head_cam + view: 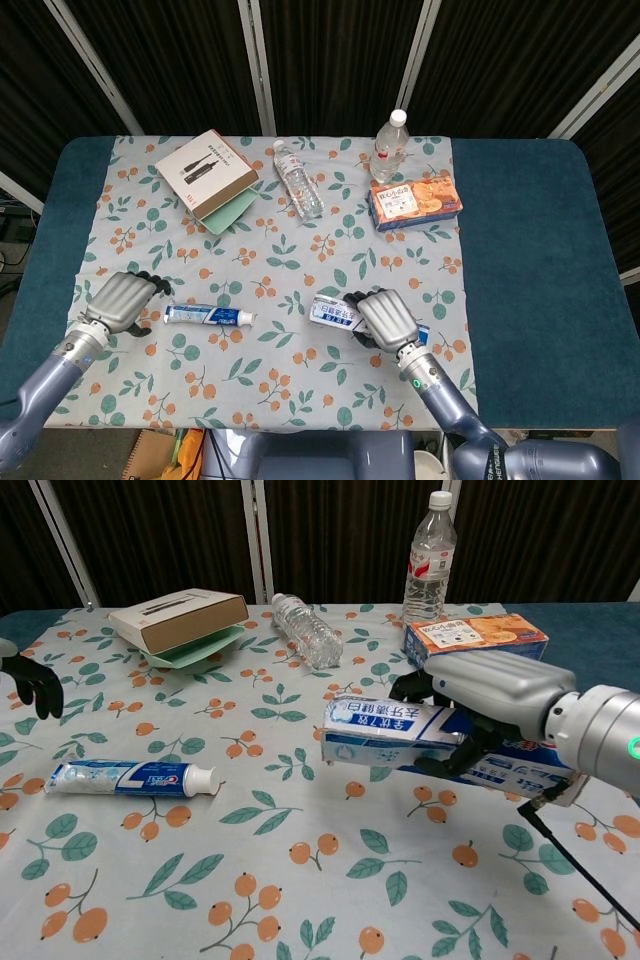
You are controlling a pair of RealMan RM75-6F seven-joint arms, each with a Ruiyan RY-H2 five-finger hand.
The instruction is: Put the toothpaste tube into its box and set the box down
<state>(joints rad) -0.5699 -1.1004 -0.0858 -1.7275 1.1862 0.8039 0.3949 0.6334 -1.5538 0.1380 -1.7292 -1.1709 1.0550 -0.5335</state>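
Observation:
The toothpaste tube (209, 316) (130, 777) lies flat on the floral cloth, cap end pointing right. My right hand (385, 316) (490, 695) grips the blue-and-white toothpaste box (336, 312) (385, 732) and holds it lifted off the cloth, with its end pointing left toward the tube. My left hand (122, 299) (33, 683) hovers just left of the tube's flat end with its fingers curled in and nothing in them.
A brown box on a green tray (206, 173) stands at the back left. A lying water bottle (298, 178), an upright bottle (391, 145) and an orange biscuit box (415, 201) stand at the back. The cloth's front edge (300, 420) is close.

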